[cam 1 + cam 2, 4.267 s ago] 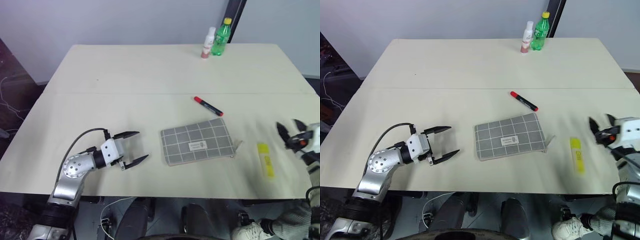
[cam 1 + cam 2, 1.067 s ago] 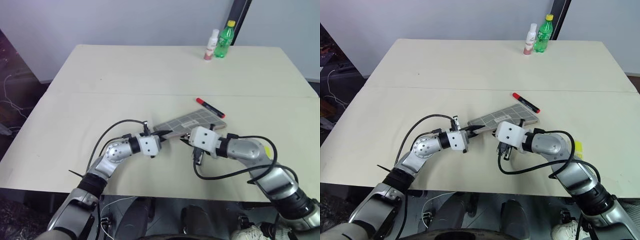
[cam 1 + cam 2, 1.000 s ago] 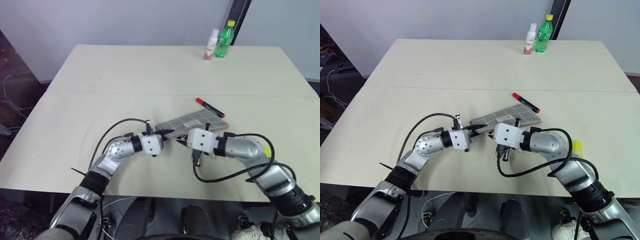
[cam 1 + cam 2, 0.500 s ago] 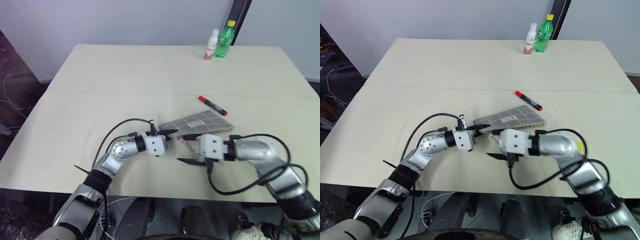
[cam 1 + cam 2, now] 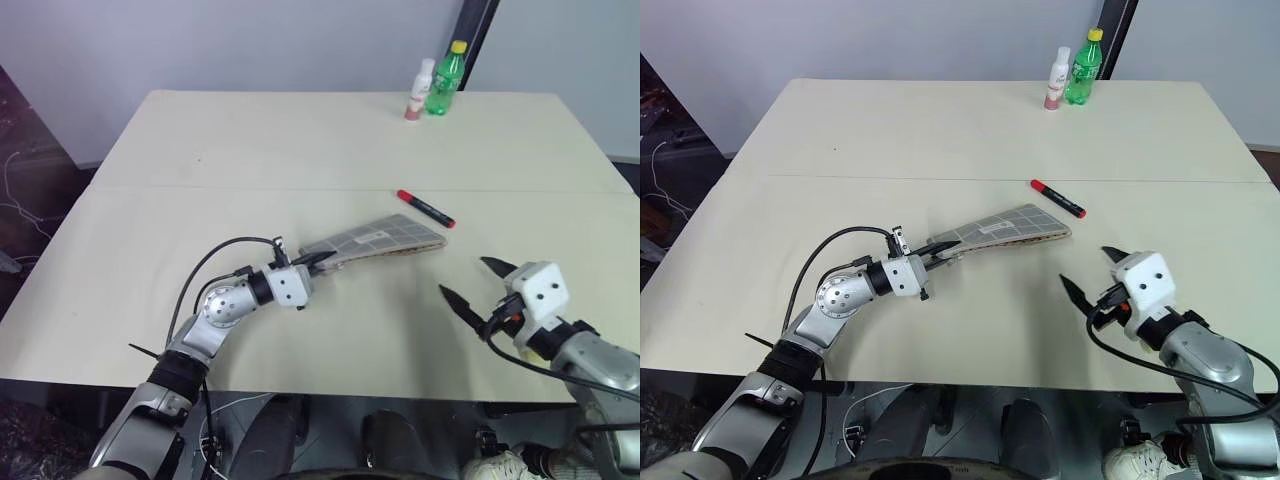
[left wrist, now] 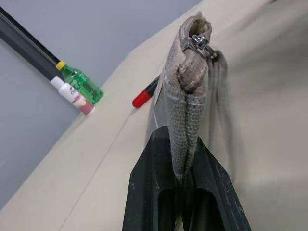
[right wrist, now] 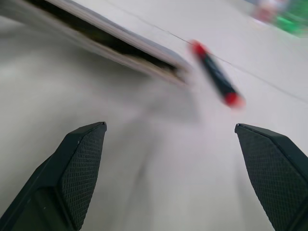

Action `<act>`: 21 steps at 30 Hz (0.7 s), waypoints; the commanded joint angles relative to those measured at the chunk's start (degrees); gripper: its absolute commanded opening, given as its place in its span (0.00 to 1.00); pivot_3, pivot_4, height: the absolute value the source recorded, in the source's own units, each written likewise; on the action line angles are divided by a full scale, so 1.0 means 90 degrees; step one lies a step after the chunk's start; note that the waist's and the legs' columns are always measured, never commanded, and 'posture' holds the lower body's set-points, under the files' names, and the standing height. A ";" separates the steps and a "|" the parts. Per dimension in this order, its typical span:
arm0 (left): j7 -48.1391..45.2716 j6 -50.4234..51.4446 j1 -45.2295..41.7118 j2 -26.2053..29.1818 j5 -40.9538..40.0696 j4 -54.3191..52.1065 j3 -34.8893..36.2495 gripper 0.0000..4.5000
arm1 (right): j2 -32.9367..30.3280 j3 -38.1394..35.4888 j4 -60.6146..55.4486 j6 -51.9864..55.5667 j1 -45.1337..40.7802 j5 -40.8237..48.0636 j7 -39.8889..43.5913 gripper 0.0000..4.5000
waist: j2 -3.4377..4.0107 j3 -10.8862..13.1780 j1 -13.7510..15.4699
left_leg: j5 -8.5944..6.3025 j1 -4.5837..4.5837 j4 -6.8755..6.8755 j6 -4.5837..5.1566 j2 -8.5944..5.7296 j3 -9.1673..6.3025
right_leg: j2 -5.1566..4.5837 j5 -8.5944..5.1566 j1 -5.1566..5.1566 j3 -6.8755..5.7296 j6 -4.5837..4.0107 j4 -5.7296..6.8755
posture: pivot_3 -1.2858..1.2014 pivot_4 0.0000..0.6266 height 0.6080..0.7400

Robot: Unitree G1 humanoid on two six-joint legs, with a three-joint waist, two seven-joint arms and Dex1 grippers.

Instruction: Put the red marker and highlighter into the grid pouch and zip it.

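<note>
1. Pinching one end of the grid pouch, my left gripper has its two black fingers clamped on the fabric, so that end is lifted off the table and the far end is held up off it too.
2. Close up, the pouch's seam runs between my left fingers, and the metal zipper pull sits at the top corner of the fabric.
3. On the pouch's upper face there is a small white label; its print is too small to read.
4. Just beyond the pouch's far end lies the red marker, flat on the table and not touching the pouch.
5. My right gripper hangs to the right of the pouch, well apart from it, fingers spread wide and holding nothing.
6. Far behind the pouch, at the table's back edge, stand a green bottle with a yellow cap and a small white bottle with a pink base, touching; their labels cannot be read.
</note>
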 commanded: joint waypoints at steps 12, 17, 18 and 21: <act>-0.0153 -0.0380 -0.0027 0.0030 -0.0276 -0.0037 0.0028 0.00 | 0.1401 -0.0784 -0.1111 0.2043 0.1741 0.0263 -0.1416 0.94 | 0.0021 -0.0022 -0.0006 | -0.0001 0.0006 -0.0025 -0.0001 0.0004 0.0012 | 0.0011 -0.0033 -0.0010 0.0044 -0.0054 0.0008 | 0.52 0.24 1.00; -0.0226 -0.0251 -0.0151 -0.0020 -0.0429 0.0023 0.0087 0.00 | 0.1400 -0.0738 -0.0970 0.2183 0.1402 0.0453 -0.1427 0.46 | -0.0002 -0.0056 -0.0005 | -0.0001 0.0012 -0.0050 -0.0002 0.0008 0.0044 | 0.0008 -0.0056 -0.0035 0.0067 -0.0094 0.0016 | 0.52 0.24 1.00; -0.0291 -0.0203 -0.0164 -0.0025 -0.0509 0.0033 0.0099 0.00 | 0.1361 -0.0758 -0.0919 0.2190 0.1313 0.0496 -0.1400 0.35 | -0.0003 -0.0058 -0.0012 | -0.0001 0.0011 -0.0052 -0.0002 0.0008 0.0055 | 0.0002 -0.0056 -0.0039 0.0072 -0.0094 0.0016 | 0.52 0.24 1.00; -0.0629 0.0014 -0.0164 0.0000 -0.0856 -0.0036 0.0096 0.00 | 0.0784 -0.0524 -0.0839 0.1250 0.1218 0.0268 -0.0712 0.20 | -0.0002 -0.0058 -0.0012 | -0.0001 0.0009 -0.0056 -0.0002 0.0007 0.0076 | -0.0007 -0.0056 -0.0051 0.0083 -0.0094 0.0010 | 0.52 0.24 1.00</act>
